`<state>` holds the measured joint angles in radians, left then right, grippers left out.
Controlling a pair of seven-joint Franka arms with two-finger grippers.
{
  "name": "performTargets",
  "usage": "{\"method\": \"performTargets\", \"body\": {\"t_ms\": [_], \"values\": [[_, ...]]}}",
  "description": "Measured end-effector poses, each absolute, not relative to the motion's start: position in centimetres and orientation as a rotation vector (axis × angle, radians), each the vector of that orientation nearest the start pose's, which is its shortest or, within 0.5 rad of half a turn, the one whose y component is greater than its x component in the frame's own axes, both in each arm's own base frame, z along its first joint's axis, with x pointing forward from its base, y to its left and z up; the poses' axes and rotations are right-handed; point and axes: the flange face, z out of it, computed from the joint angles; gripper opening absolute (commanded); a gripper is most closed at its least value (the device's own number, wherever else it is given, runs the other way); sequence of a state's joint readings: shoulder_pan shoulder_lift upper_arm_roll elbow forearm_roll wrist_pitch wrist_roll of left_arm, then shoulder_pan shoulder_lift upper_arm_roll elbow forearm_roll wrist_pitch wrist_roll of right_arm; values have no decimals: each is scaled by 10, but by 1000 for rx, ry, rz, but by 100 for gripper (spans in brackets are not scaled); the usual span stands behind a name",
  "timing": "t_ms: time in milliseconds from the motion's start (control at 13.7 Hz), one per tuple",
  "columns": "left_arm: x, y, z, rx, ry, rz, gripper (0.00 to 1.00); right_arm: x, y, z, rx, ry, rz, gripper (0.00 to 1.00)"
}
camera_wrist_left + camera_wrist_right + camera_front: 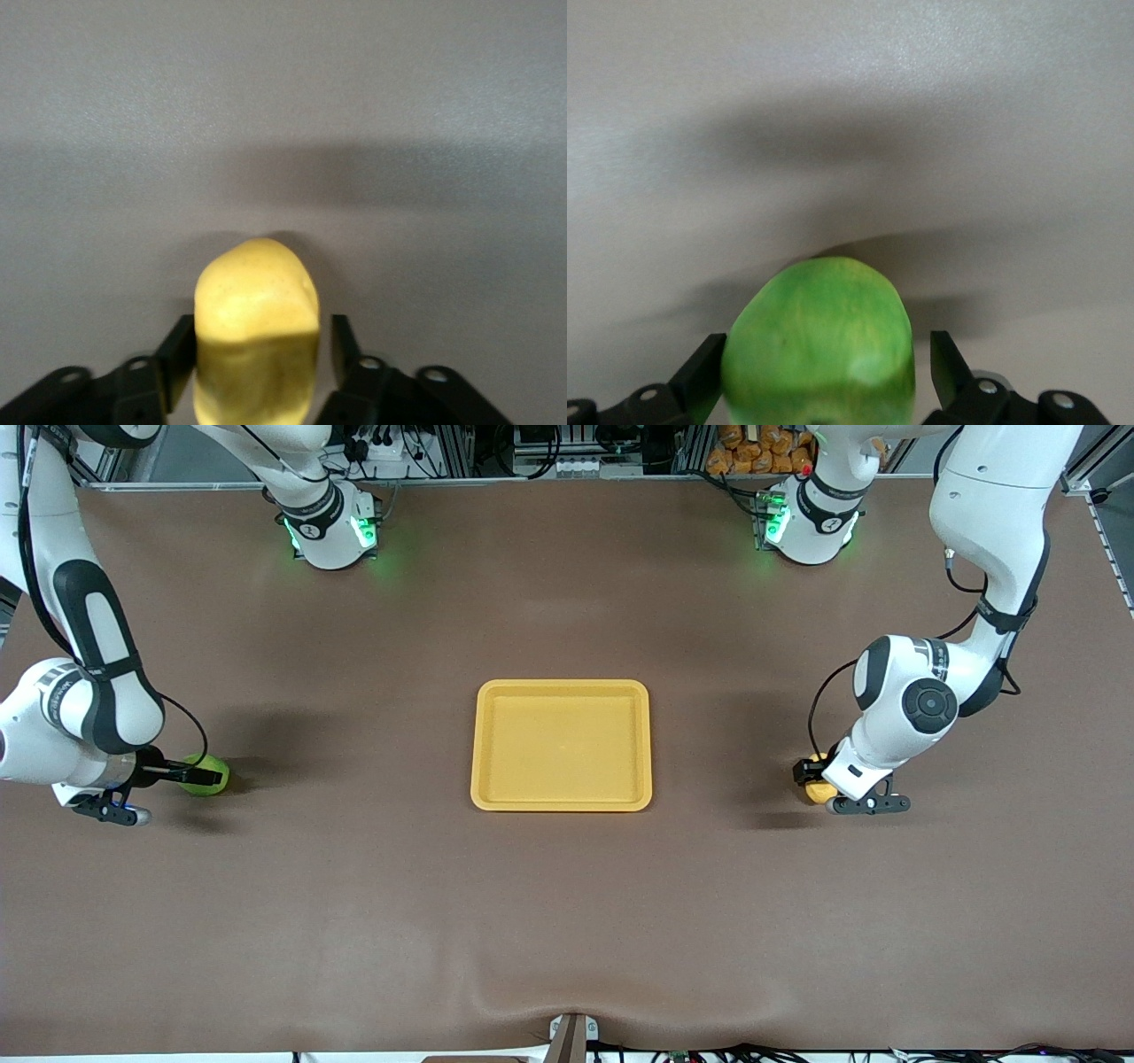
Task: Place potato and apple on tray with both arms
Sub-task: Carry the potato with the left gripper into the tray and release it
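The left gripper [817, 781], at the table's left-arm end, is closing on the small yellow-orange oblong potato [255, 341]. The right gripper [197, 772] straddles the round green apple [819, 345], jaws wide, ungrasped. Between them, mid-table, the shallow yellow-orange plastic tray [562, 804] lies empty.

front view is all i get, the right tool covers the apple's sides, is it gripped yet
observer: no. The right wrist view shows the right tool open, its fingers either side of the apple with gaps showing.
operator: and the potato, the left arm hides most of it from me
observer: the left wrist view shows the potato almost whole, resting on the table, centred at the left tool.
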<state>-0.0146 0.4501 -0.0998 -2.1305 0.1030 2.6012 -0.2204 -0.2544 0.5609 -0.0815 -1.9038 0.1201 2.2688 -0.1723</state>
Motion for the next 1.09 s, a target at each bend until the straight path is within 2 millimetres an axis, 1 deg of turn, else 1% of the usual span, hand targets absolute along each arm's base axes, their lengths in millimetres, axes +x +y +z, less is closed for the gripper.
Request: {"method": "performTargets", "body": {"t_ms": [73, 146, 219, 365, 511, 657, 730, 803, 948, 1094], "values": [[573, -70, 198, -3135, -52, -47, 0, 573, -196, 183, -3025, 353, 260, 29], [572, -75, 198, -3136, -63, -51, 0, 574, -196, 185, -3028, 338, 251, 11], [572, -82, 198, -3137, -64, -53, 0, 573, -196, 185, -3029, 324, 250, 2], [573, -92, 202, -3139, -49, -69, 0, 573, -196, 184, -3030, 309, 249, 0], [578, -95, 208, -3141, -29, -94, 0, 573, -195, 185, -3029, 292, 253, 0], [584, -96, 219, -3139, -9, -107, 0, 577, -195, 193, -3013, 264, 297, 0], [587, -100, 228, -3134, 6, -83, 0, 582, -195, 204, -2996, 248, 337, 0], [589, -108, 240, -3129, 25, -50, 0, 589, -195, 220, -2977, 235, 381, 0], [596, -133, 271, -3124, 63, -3, 0, 604, -196, 256, -2950, 215, 435, 0], [601, -160, 300, -3127, 68, 9, 0, 611, -197, 285, -2938, 200, 456, 0]]}}
